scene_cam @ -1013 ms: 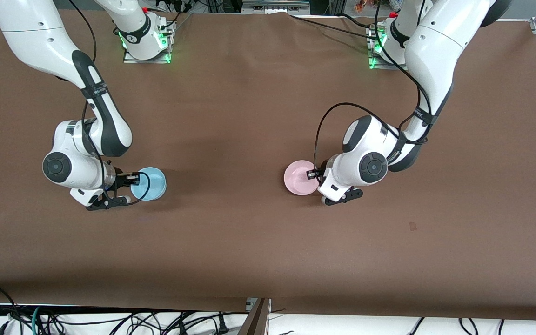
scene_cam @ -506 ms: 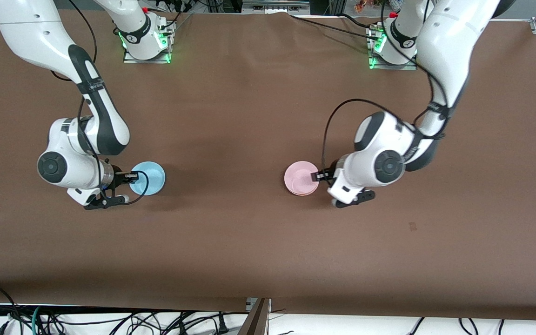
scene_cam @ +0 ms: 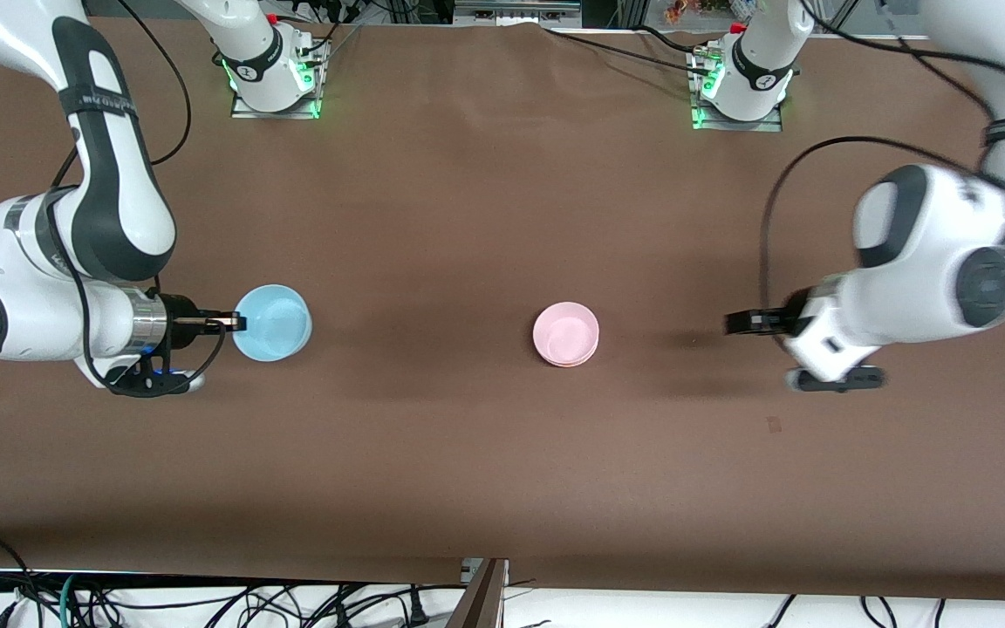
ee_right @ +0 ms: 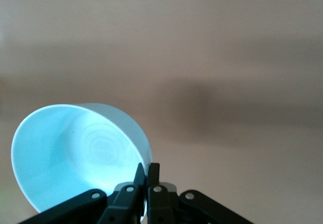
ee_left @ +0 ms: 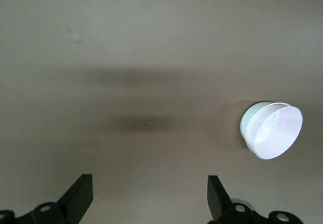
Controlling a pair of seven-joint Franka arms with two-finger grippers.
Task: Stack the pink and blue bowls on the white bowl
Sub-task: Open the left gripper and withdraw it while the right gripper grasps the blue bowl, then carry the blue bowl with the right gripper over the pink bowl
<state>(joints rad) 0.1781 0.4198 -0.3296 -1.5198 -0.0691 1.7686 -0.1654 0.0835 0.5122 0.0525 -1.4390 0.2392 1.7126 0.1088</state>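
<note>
Status: your right claw (scene_cam: 236, 323) is clamped on the rim of the blue bowl (scene_cam: 273, 322) at the right arm's end of the desk (scene_cam: 468, 218). In the right wrist view its fingers (ee_right: 146, 181) are pinched together on the blue bowl's (ee_right: 75, 156) wall, and the bowl hangs tilted, mouth turned partly toward the camera rather than straight up.

Pink bowl (scene_cam: 565, 333) sits mouth-up near the middle of the desk, nested in the white bowl. In the left wrist view you see the white wall (ee_left: 251, 125) round the pale pink inside (ee_left: 277, 133). No long axis, both are round.

Your left claw (scene_cam: 734, 323) is spread wide with nothing in it, over bare desk toward the left arm's end, well apart from the pink stack. Left wrist view shows both fingertips (ee_left: 81, 196) far apart.
</note>
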